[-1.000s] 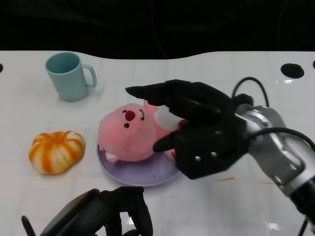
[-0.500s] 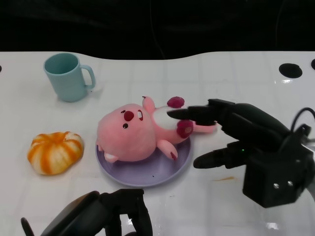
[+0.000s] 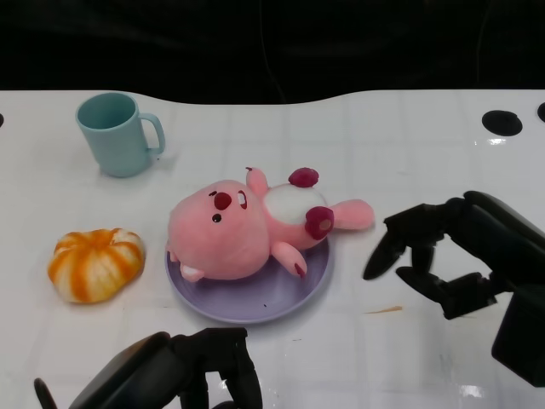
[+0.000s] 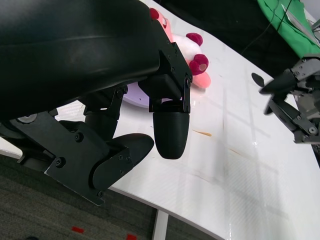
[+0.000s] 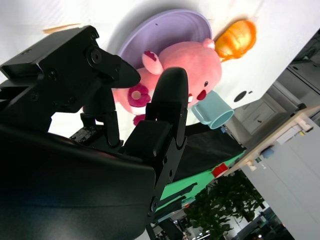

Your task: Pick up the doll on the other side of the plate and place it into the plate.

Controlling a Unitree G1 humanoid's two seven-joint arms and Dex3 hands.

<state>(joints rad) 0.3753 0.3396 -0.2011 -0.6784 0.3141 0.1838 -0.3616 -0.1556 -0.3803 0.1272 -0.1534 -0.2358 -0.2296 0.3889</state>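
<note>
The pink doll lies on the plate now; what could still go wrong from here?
The pink doll lies on the purple plate, but its foot and tail overhang the rim on the right, so it might tip or slide off. The right robot hand, nearly closed, sits close to that tail; a careless move could snag it and drag the doll.

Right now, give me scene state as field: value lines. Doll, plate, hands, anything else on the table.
doll: pink plush doll lying on its back, head and body on the plate, one foot over the rim
plate: purple plate on the white table
right hand: right hand beside the plate, clear of the doll, holding nothing, fingers nearly closed
left hand: left hand at the near table edge, fingers curled, holding nothing
others: teal mug behind the plate; orange pumpkin toy on the plate's left
task: doll appears placed
</note>
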